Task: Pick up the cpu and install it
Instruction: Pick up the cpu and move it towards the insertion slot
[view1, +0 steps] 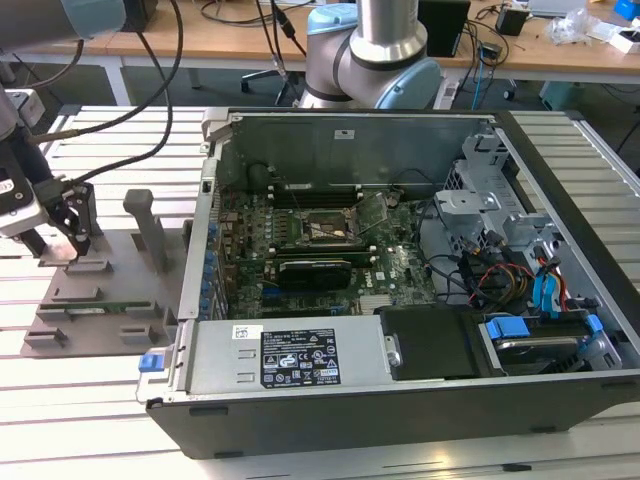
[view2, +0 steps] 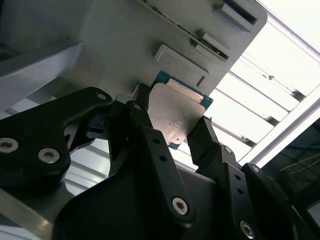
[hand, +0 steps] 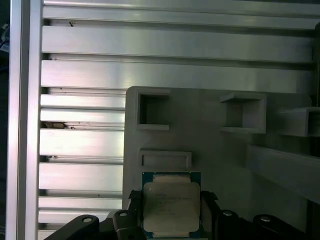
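The cpu (hand: 171, 206), a silvery square chip with a thin blue-green rim, sits between the two black fingers of my gripper (hand: 171, 196) in both wrist views. The fingers (view2: 145, 125) press against its opposite edges, so the gripper (view2: 174, 117) is shut on the cpu (view2: 177, 111). It is held just over the grey holder plate (hand: 210, 145). In the exterior view my gripper (view1: 72, 240) hangs over that holder plate (view1: 100, 285) at the exterior view's left, outside the computer case. The cpu socket (view1: 320, 228) lies on the motherboard inside the case, its frame open.
The open computer case (view1: 400, 380) fills the middle, with drive cages and cables at the exterior view's right. A green memory stick (view1: 95, 308) lies in the holder plate, and grey posts (view1: 150, 225) stand up from it. The arm's cables (view1: 140, 90) hang above the slatted metal table (view1: 60, 400).
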